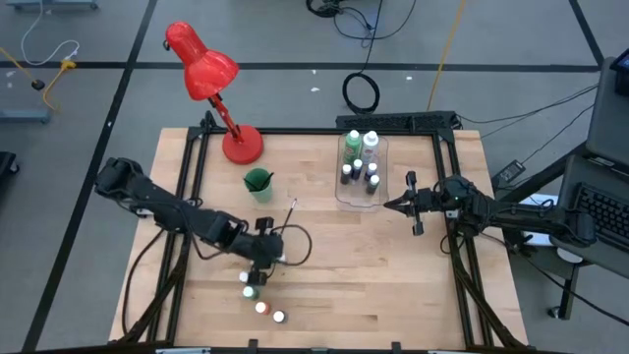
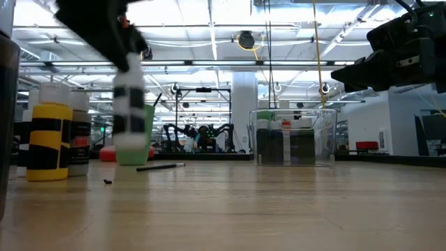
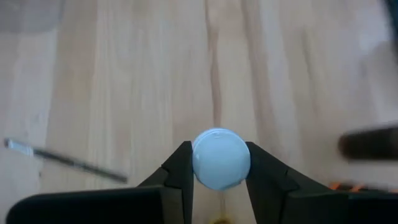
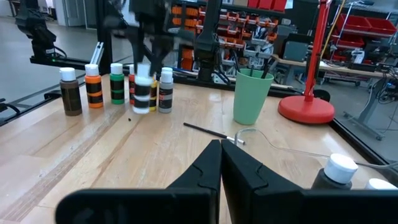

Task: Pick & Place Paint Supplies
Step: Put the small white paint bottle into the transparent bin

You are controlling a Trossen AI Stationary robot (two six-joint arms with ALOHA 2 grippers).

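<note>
**Left gripper clamps one bottle**

Left gripper [image 3: 219,186] jaws grip one white-capped bottle [image 3: 221,158] near the tabletop's [image 1: 373,275] near-left. Several bottles [image 1: 261,308] stand nearby. One brush [image 1: 292,210] lies beside one cup [image 1: 257,182]. Right gripper [image 4: 221,163], jaws closed, hovers right of the bin [image 1: 360,200].

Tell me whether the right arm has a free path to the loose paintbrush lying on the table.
Probably yes: the paintbrush lies on bare wood ahead of the shut right gripper, nothing between.
</note>
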